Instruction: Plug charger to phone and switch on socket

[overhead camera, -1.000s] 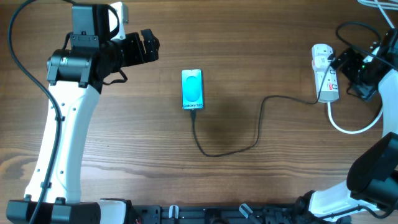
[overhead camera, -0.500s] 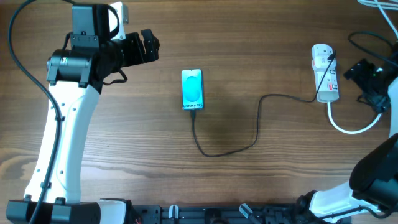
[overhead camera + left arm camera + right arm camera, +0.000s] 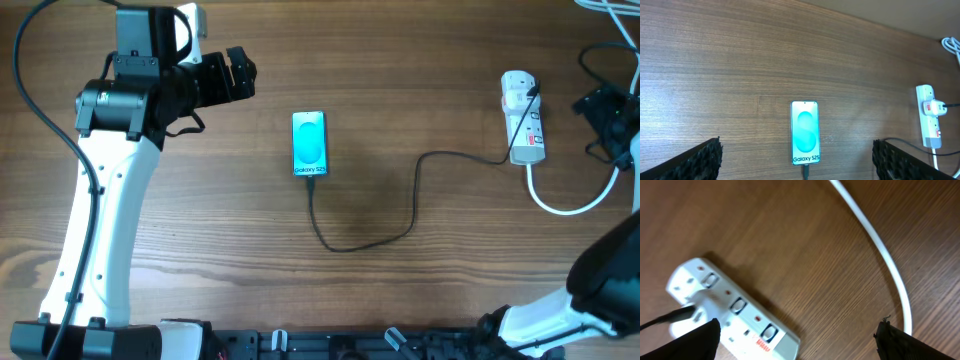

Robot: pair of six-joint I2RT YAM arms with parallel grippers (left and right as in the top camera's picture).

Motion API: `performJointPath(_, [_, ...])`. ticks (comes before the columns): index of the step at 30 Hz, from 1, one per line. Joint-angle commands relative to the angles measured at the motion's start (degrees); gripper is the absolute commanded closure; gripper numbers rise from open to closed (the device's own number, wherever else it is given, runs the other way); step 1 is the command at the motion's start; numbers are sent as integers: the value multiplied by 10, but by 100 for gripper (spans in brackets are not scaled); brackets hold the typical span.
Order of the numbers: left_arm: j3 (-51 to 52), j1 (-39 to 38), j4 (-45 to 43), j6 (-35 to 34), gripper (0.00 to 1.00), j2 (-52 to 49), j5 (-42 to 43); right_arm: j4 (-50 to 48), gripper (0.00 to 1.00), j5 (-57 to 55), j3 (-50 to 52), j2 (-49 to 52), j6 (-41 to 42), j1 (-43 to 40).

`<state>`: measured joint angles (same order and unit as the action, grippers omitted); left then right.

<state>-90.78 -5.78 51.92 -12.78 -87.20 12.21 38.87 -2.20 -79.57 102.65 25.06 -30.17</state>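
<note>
The phone (image 3: 309, 144) lies flat mid-table with its teal and white screen lit; it also shows in the left wrist view (image 3: 805, 132). The thin black charger cable (image 3: 400, 205) enters the phone's lower end and runs right to a white plug on the socket (image 3: 524, 118). The socket also shows in the left wrist view (image 3: 930, 116) and in the right wrist view (image 3: 727, 311). My left gripper (image 3: 238, 73) is open and empty, raised to the left of the phone. My right gripper (image 3: 598, 110) is open and empty, to the right of the socket and apart from it.
The socket's thick white cord (image 3: 570, 203) loops over the table at the right; it also crosses the right wrist view (image 3: 880, 250). More cables (image 3: 600, 15) lie at the far right corner. The table is brown wood (image 3: 200, 230).
My right gripper has drawn back from over the socket, moving right and away from it. The left arm, phone and charger have not moved.
</note>
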Motion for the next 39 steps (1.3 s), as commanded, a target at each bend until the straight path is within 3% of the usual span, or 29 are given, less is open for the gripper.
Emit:
performJointPath(1, [3,1,0,-3,0,-2,-5,-14,0,9,-6,59,-20,1])
performJointPath(4, [3,1,0,-3,0,-2,-5,-29,0,59,-6,78,-58,1])
performJointPath(11, [3,1,0,-3,0,-2,-5,-37,0,62,-6,107,-62,2])
performJointPath(39, [3,1,0,-3,0,-2,-5,-99,0,101,-6,175,-26,28])
